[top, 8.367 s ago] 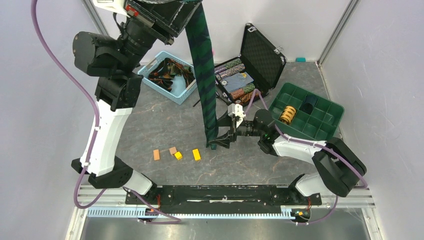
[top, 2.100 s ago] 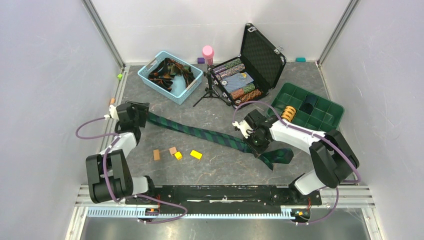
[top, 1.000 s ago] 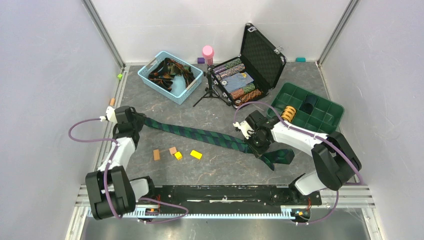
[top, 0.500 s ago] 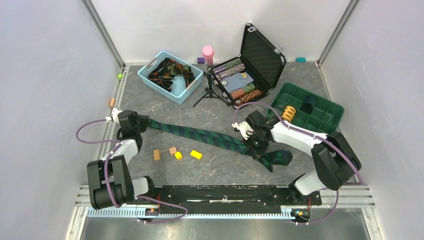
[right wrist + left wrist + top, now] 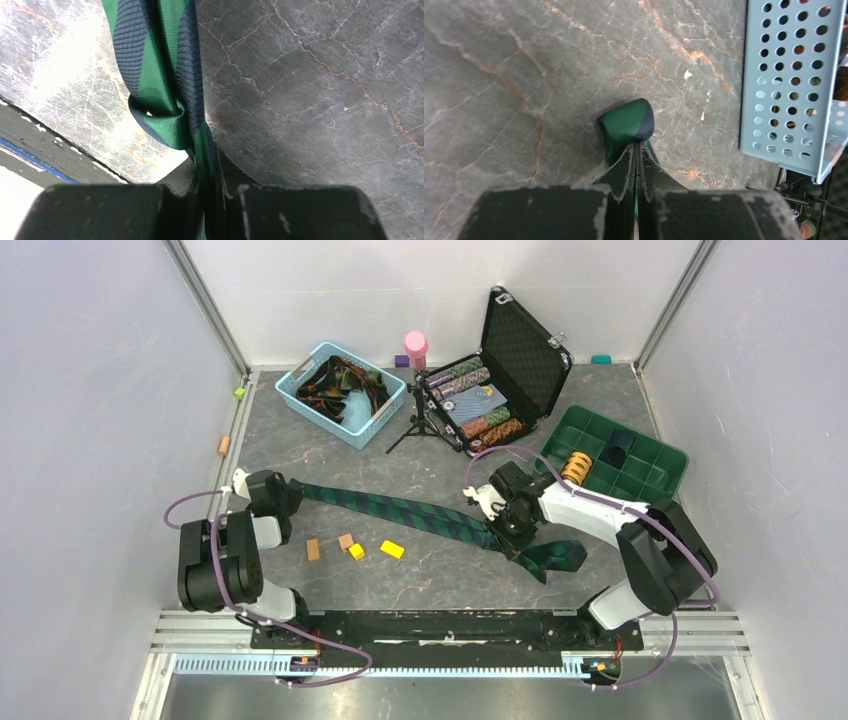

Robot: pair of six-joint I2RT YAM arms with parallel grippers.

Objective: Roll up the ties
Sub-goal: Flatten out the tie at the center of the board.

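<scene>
A green-and-navy plaid tie [image 5: 400, 511] lies stretched across the grey tabletop from left to right. My left gripper [image 5: 277, 494] is shut on its narrow end. In the left wrist view a small green fold of the tie [image 5: 626, 124] sticks out past the pressed-together left gripper [image 5: 637, 146]. My right gripper [image 5: 511, 529] pinches the tie near its wide end, which lies folded [image 5: 551, 557] just beyond. In the right wrist view the tie [image 5: 155, 75] loops and runs down into the right gripper [image 5: 206, 167], shut on it. More ties [image 5: 338, 383] lie in the blue basket.
A blue perforated basket [image 5: 386, 408] [image 5: 794, 80] stands at the back left. A small tripod [image 5: 417, 427], a pink bottle [image 5: 415, 343] and an open black case [image 5: 525, 350] of chips sit behind. A green tray [image 5: 650, 475] is at right. Small orange and yellow blocks [image 5: 352, 545] lie near the front.
My left gripper has closed on the tie's narrow end and come a long way down and nearer, its arm folding back. The right gripper has come down and closed.
</scene>
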